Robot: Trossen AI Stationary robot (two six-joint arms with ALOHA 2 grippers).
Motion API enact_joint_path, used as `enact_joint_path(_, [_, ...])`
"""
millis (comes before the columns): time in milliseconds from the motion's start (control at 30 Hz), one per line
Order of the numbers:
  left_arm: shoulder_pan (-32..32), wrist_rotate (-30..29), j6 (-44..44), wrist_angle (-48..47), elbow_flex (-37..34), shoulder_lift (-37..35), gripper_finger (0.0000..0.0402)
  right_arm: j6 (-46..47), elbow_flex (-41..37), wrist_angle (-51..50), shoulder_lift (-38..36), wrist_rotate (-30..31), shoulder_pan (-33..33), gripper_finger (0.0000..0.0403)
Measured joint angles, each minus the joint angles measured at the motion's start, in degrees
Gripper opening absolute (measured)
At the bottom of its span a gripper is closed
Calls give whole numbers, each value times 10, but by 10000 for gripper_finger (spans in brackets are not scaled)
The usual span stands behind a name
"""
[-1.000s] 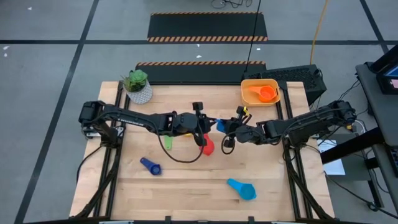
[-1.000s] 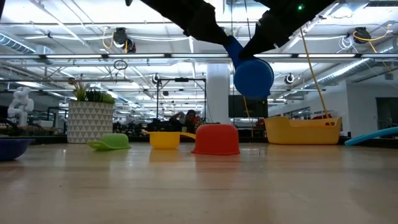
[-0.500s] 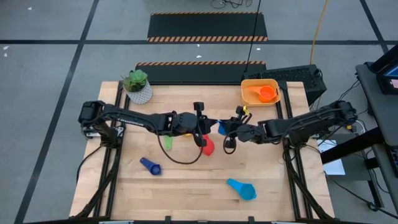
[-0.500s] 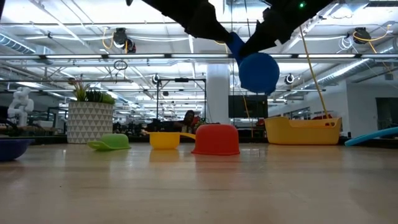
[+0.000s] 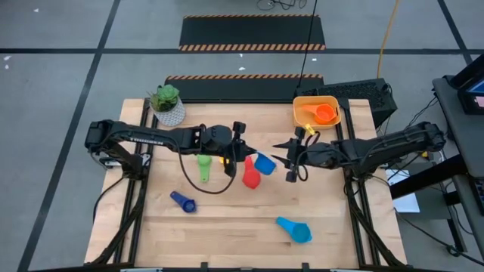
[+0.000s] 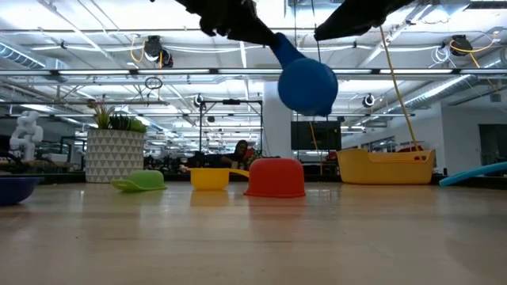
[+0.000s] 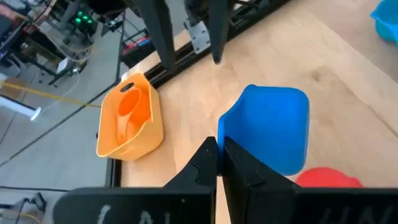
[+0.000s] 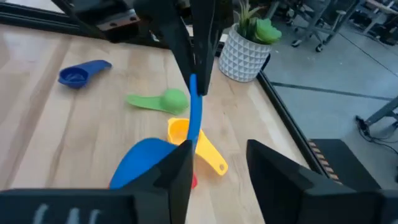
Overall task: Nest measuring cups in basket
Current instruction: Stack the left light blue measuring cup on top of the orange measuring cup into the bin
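Handoff looked done: blue cup [image 5: 265, 163] now hung by its handle from the left gripper [image 5: 243, 154], jaws clamped shut, while the right gripper [image 5: 291, 160] had let go, jaws apart, and backed off toward the basket [image 5: 302, 104]. That cup sat mid-surface [image 5: 227, 234] above the red cup [image 5: 251, 177], basket with orange cup [image 5: 326, 114] at the far corner. Open lab hall behind.

We're in a big open-plan robotics lab: a pale wooden work table [image 5: 227, 227] sits on a grey concrete floor [image 5: 60, 75] marked with black-and-orange hazard-striped mats [image 5: 252, 32] just beyond the table, while exposed ceiling pipes and strip lights [image 6: 95, 47] run overhead, above distant workstations.
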Motion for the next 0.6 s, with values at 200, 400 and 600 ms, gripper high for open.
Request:
enact_joint_path(200, [28, 69, 29, 6, -16, 2, 6, 0, -19, 4, -28, -20, 0, 168])
enact_joint_path(400, [63, 114, 76, 152, -108, -1, 10, 1, -52, 10, -41, -90, -11, 188])
enact_joint_path(600, [81, 178, 136, 258, -159, -1, 6, 1, -86, 69, -41, -109, -41, 191])
